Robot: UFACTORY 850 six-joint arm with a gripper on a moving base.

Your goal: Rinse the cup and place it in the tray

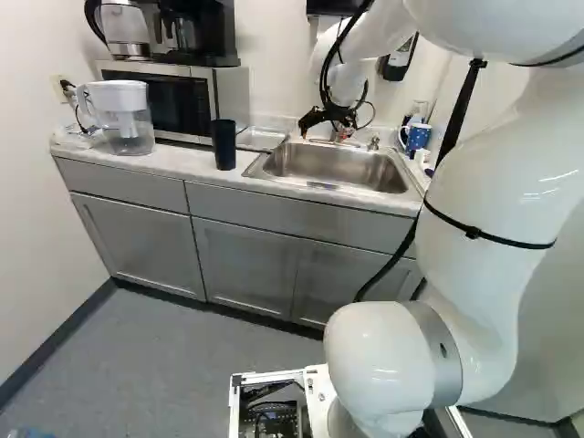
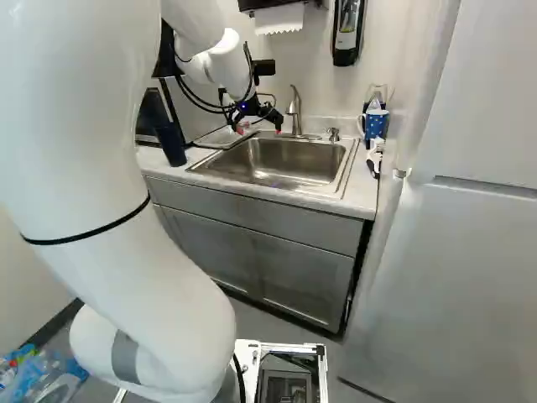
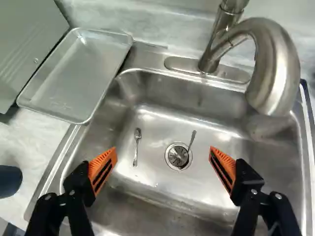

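Note:
Over the sink's back left part, my gripper [image 2: 258,124] hangs in the right base view. In the wrist view the gripper [image 3: 163,153] is open, its orange-padded fingers wide apart with only the sink basin below. The dark cup [image 1: 224,146] stands upright on the counter left of the sink; part of it [image 3: 9,181] shows beyond one finger in the wrist view. Between microwave and sink lies the shallow metal tray [image 3: 74,78], with nothing in it. The steel sink [image 3: 162,125] holds one spoon [image 3: 137,147] on its floor and another utensil [image 3: 191,140] standing in the drain.
A curved faucet [image 3: 275,69] arches over the sink's far side. On the counter are a microwave [image 1: 187,102] and a water pitcher [image 1: 128,119]. A blue patterned mug [image 2: 375,124] and other items stand right of the sink. A tall white door [image 2: 478,252] rises at the right.

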